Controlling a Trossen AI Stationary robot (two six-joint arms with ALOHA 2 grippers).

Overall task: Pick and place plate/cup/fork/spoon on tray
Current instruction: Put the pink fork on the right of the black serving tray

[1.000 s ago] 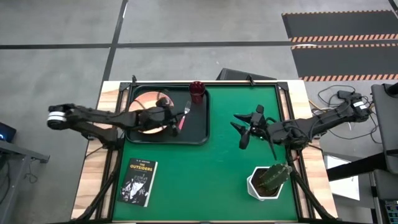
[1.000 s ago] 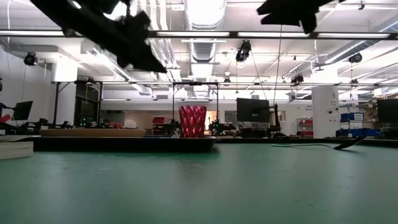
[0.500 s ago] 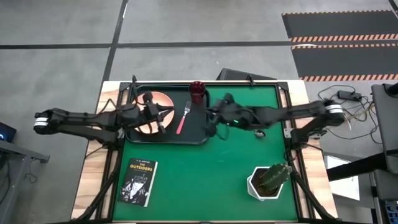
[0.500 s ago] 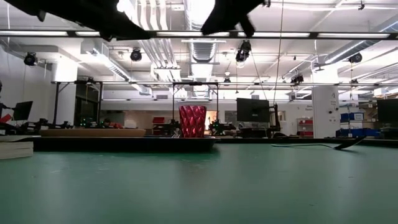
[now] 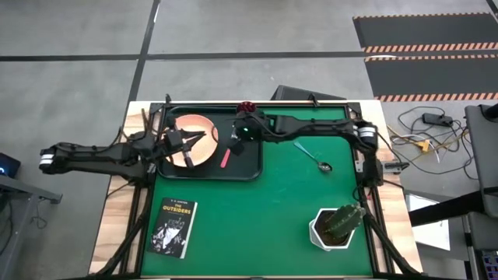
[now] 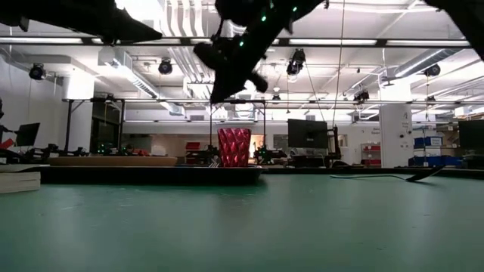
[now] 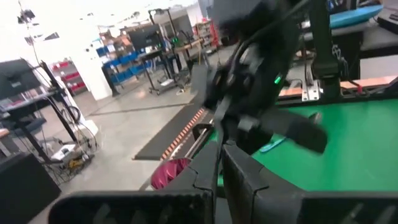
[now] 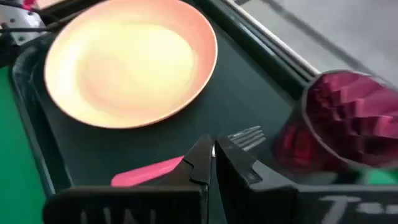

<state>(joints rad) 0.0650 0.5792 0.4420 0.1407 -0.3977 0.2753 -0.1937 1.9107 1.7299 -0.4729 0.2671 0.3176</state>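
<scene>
The dark tray lies at the table's far left. On it rest the peach plate, the fork with its pink handle, and the maroon cup in the far right corner. The spoon lies flat on the green mat, right of the tray. My right gripper is shut and hovers over the fork's neck; in the low view my right gripper stands well above the cup. My left gripper, shut, hangs over the plate's left part.
A book lies at the near left of the green mat. A white pot with a cactus stands near right. My right arm stretches along the far edge, from the right side to the tray.
My right gripper has swung from over the mat's right half toward the far left, to above the tray's right part, and has shut. My left gripper has drawn back toward the table's left edge, from beside the fork to the plate's left part. Nothing on the table has moved.
</scene>
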